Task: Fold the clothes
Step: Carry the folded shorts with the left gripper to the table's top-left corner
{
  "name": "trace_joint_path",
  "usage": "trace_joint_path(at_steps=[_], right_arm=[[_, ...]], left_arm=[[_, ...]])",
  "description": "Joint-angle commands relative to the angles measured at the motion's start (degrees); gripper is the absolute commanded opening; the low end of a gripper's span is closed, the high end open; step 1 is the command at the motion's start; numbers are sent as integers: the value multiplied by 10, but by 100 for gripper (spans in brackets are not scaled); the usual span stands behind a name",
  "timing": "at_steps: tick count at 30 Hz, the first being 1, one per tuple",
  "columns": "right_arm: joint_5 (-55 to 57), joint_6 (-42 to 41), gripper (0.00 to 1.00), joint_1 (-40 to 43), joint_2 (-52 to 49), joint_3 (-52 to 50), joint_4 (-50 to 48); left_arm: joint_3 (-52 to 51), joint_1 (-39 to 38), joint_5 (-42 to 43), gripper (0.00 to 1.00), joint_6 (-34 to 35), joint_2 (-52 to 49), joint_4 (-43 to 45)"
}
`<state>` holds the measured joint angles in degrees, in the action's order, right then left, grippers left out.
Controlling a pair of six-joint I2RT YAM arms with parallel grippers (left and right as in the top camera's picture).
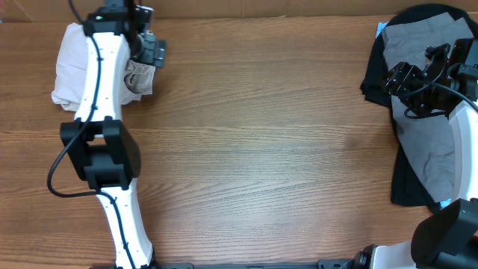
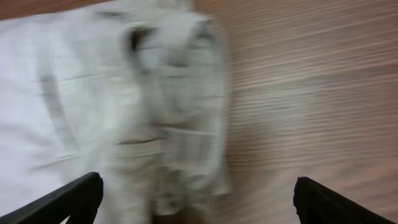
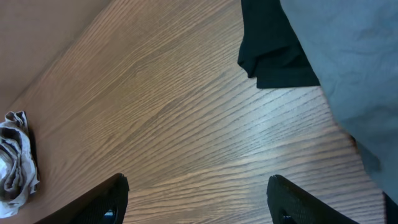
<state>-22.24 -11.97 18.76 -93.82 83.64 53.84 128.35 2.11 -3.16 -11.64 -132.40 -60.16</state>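
Observation:
The cream-beige shorts (image 1: 71,67) lie bunched at the far left of the table, partly under my left arm. They fill the left half of the left wrist view (image 2: 112,106), blurred. My left gripper (image 1: 151,51) is open and empty just above their right edge; its fingertips (image 2: 196,202) straddle cloth and bare wood. Grey shorts (image 1: 429,127) lie on a black garment (image 1: 407,175) at the far right; both show in the right wrist view, grey (image 3: 348,68) over black (image 3: 267,50). My right gripper (image 1: 399,78) is open and empty over them, its fingertips (image 3: 199,199) over bare wood.
The wooden table (image 1: 261,149) stretches between the two piles. A small crumpled bit of pale cloth (image 3: 17,155) shows at the left edge of the right wrist view.

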Motion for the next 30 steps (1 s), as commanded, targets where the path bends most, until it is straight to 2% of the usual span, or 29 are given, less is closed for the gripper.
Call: trace_joint_path(at_steps=[1,16,30], right_arm=[[2,-1,75,3,2,4,0],[3,-1,75,3,2,4,-1],[22,-1,75,3,2,3,21]], left_arm=[[-22,-3,45,99,67,-12,-3],[-251,3,47,98,78,-14,179],[-268,62,47,97,75,-15,229]])
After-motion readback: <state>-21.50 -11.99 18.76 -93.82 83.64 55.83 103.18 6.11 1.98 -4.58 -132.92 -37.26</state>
